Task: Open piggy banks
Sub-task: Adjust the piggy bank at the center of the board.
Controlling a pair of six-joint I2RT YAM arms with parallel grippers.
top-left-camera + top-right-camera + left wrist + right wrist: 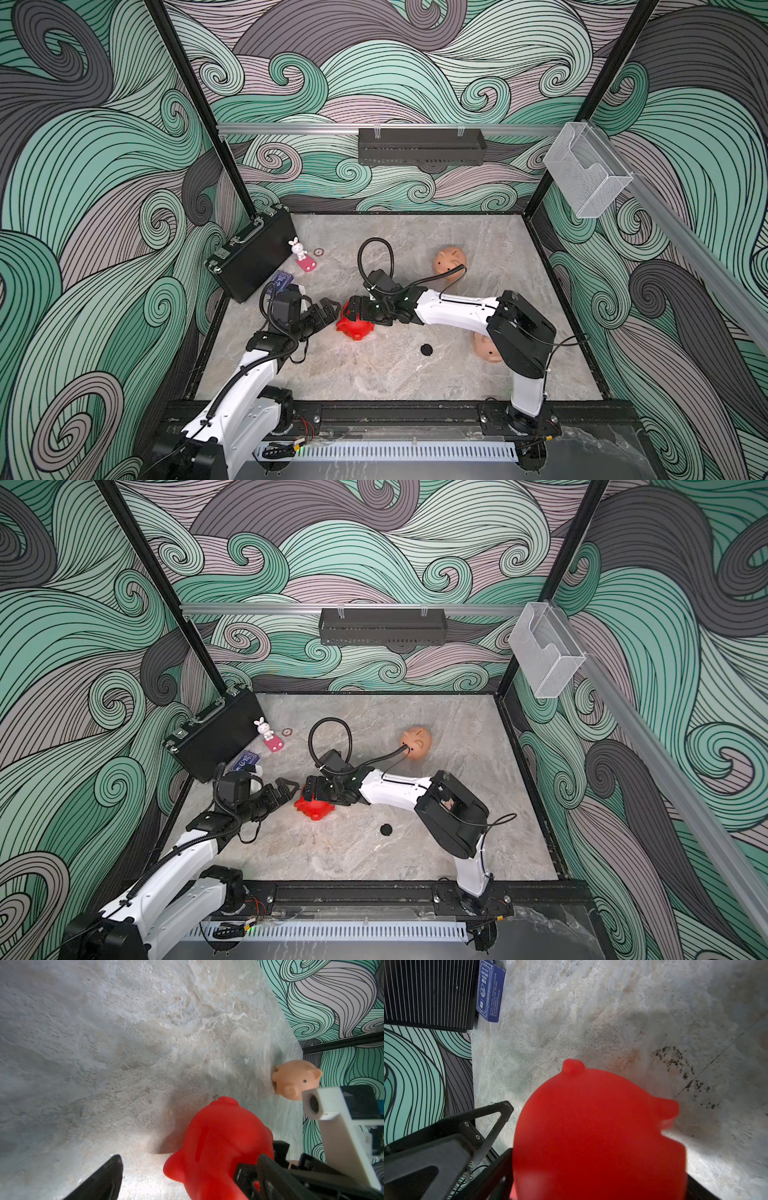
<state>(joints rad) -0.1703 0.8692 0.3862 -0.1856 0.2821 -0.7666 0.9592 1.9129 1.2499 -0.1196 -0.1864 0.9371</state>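
The red pig [354, 325] is seated mid-table, straddled by the right gripper [353, 311], jaws spread wide, perhaps bracing it. The left gripper [328, 312], jaws spread and empty, is poised beside. A black plug [426, 350] lies loose nearby.

blue card box [490, 993], white print too small to read

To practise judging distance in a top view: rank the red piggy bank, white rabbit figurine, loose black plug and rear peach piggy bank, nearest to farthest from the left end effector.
From the left end effector:
1. Red piggy bank, just beside it.
2. White rabbit figurine, behind it.
3. Black plug, front centre.
4. Rear peach piggy bank, back right.
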